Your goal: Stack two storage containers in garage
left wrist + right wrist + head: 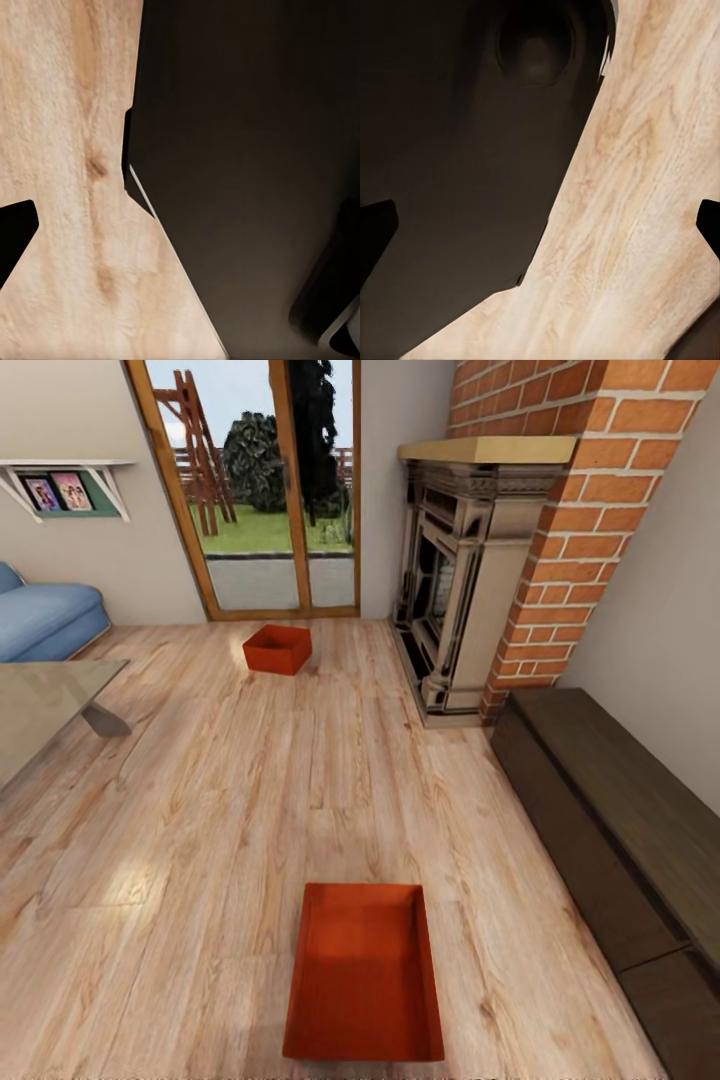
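You're in the living room, pickup step, nothing grasped yet. Nearest is one storage container [365, 972] lying flat on the wood-plank floor [180, 830] right below your head view, long side running away from you, open top up, empty. Next move as I judge it: bring both arms down to this bin, one at each long wall, and lift it, or roll closer first. In the right wrist view two dark fingertips [375, 229] sit at opposite edges with plank floor between, so those jaws stand apart, holding nothing. In the left wrist view one dark fingertip [15, 232] shows at one edge, its partner is hidden, so I cannot tell the left jaws' state. Right of the bin a dark low cabinet [610, 810] runs along the wall, glass table [45, 710] to the left. Further off, second container [277, 648] sits on the floor near the glass doors [265, 490], well apart from the first, fireplace [455, 580] to its right, blue sofa [45, 618] far left
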Available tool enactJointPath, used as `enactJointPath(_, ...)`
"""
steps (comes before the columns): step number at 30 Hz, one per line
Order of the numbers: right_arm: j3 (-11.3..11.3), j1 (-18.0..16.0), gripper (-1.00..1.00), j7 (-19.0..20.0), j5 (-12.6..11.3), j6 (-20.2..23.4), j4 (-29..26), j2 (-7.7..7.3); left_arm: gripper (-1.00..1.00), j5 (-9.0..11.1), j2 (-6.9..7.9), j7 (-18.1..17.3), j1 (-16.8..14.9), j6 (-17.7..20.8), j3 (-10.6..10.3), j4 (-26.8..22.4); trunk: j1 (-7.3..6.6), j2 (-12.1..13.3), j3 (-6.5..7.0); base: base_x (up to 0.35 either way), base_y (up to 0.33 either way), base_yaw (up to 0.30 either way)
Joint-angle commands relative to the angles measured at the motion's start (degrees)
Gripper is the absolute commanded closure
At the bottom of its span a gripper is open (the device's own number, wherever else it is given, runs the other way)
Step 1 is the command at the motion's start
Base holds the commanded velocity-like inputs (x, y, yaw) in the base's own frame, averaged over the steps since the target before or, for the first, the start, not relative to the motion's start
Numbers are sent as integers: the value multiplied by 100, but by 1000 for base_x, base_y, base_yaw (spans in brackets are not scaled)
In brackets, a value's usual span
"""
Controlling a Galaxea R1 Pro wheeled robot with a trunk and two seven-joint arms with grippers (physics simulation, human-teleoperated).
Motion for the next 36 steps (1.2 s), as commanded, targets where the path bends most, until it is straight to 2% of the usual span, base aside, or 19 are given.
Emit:
enactJointPath(1,49,-4,-100,-5,-54,-28,12,2,-100,24,0,7,-2,-14,-8,2,0,-2,-13,0,0,0)
enactJointPath(36,49,-4,-100,-5,-54,-28,12,4,-100,27,0,7,-2,-15,-5,2,0,-2,-327,0,0,0)
